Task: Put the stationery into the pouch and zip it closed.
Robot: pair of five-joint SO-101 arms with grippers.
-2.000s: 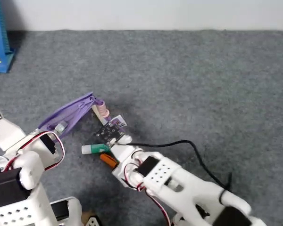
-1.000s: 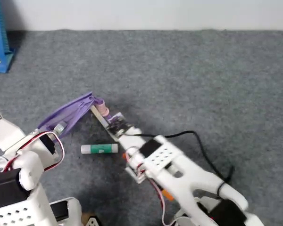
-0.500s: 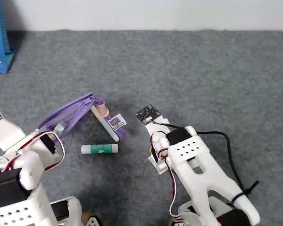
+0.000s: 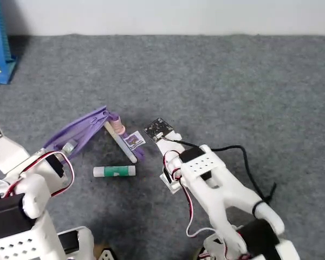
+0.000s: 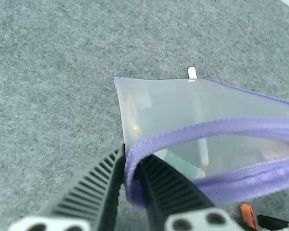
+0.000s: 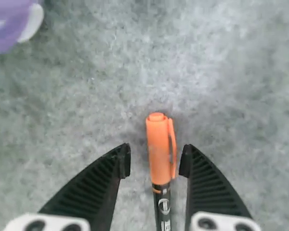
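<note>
Underneath, right end effector (image 6: pixel 154 150) astride orange pen (image 6: pixel 159 159), spread; left end effector (image 5: pixel 129 160) pinching pouch (image 5: pixel 183 106)

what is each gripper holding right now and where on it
The left gripper pinches the purple pouch by its zipper rim near one end. The right gripper holds nothing: its open jaws straddle the orange-capped pen.
</note>
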